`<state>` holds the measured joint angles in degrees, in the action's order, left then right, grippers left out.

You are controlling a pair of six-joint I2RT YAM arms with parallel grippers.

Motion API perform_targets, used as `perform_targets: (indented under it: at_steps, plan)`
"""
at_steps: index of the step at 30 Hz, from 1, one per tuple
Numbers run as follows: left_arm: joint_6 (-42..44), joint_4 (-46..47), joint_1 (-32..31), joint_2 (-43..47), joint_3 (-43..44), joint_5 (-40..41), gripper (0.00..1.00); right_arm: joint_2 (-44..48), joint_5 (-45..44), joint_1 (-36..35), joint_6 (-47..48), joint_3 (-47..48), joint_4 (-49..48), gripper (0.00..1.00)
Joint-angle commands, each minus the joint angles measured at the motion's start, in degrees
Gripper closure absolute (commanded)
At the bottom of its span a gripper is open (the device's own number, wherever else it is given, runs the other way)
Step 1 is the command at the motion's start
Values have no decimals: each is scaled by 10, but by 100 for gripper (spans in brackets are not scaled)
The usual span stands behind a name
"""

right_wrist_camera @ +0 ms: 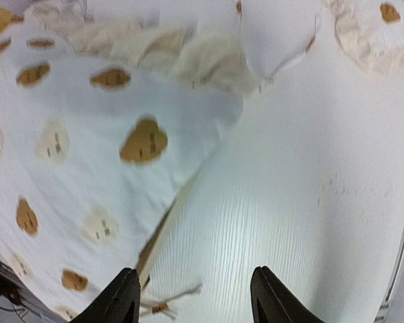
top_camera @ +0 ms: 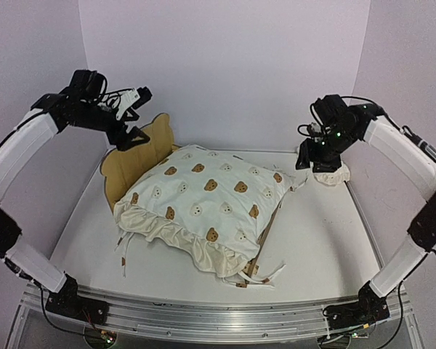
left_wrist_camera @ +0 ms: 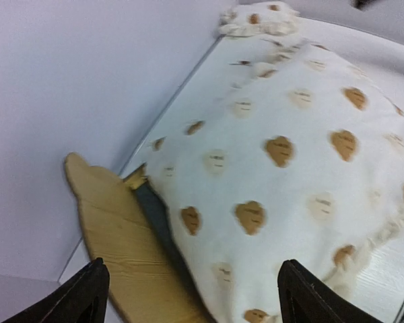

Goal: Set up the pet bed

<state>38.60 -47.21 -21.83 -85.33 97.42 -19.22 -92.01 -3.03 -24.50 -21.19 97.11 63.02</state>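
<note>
White table [top_camera: 327,240] is seen w/ pet bed [top_camera: 123,171] at centre-left, mostly covered by bear-print cushion [top_camera: 211,196]. Left gripper [left_wrist_camera: 192,296] & right gripper [right_wrist_camera: 195,296] jaws are held apart.

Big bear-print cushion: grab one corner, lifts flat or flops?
Probably floppy: the cushion is puffy fabric, its ruffled edge sagging over the pet bed. Likely light for its bulk. Loose tie strings may drag or snag.

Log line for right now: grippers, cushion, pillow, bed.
left gripper: open, above pet bed | right gripper: open, empty | cushion: askew on bed | small pillow: far right, off bed
</note>
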Motion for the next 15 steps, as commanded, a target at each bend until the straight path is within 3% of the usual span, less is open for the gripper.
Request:
perform_targets:
  at_steps: [1, 7, 12, 15]
  plan:
    - [98, -116, -69, 125, -209, -78, 13, -173, 73, 60, 85, 178, -13, 41]
    - [123, -53, -78, 214, -426, 35, 16, -393, 175, 95, 45, 395, -27, 41]
    - [148, 54, -77, 195, -550, 155, 18, -455, 261, 99, 30, 388, -83, 42]
    - [166, 114, -77, 169, -573, 175, 18, -449, 297, 101, 39, 338, -99, 42]
